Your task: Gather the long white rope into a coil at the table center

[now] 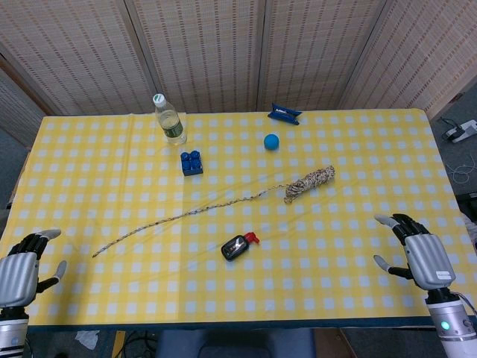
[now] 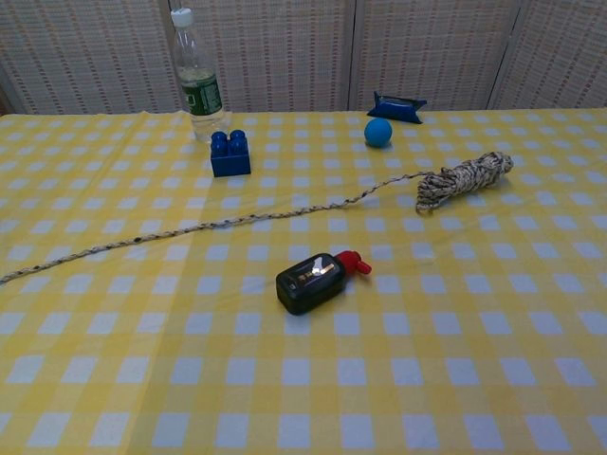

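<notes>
Table [image 1: 89,156] covered by a yellow-and-white checked cloth, seen from the head and chest cameras. Long white rope [image 1: 223,203] lies partly unwound across the middle of the cloth; its bundled end [image 1: 309,183] rests right of centre, and a single strand runs from that bundle leftward and toward the near edge, ending loose at the left front of the table; in the chest view the same strand [image 2: 218,224] crosses from the bundle at right to the left border of the picture. Left hand [image 1: 21,272] hovers at the near left corner, fingers apart, released, grasping nothing; well apart from the rope's loose end. Right hand [image 1: 421,253] hovers at the near right corner, fingers spread, likewise released and empty; well apart from the bundle. Neither hand appears in the chest view. Other objects: a small black bottle with a red cap [image 1: 238,245] lies just on the near side of the strand, near the centre; a blue building block [image 1: 191,162] stands beyond the strand; a clear plastic bottle [image 1: 170,119] stands upright just behind the block; a blue ball [image 1: 271,141] lies toward the far side; a dark blue flat object [image 1: 285,114] lies near the far edge, behind the ball.
</notes>
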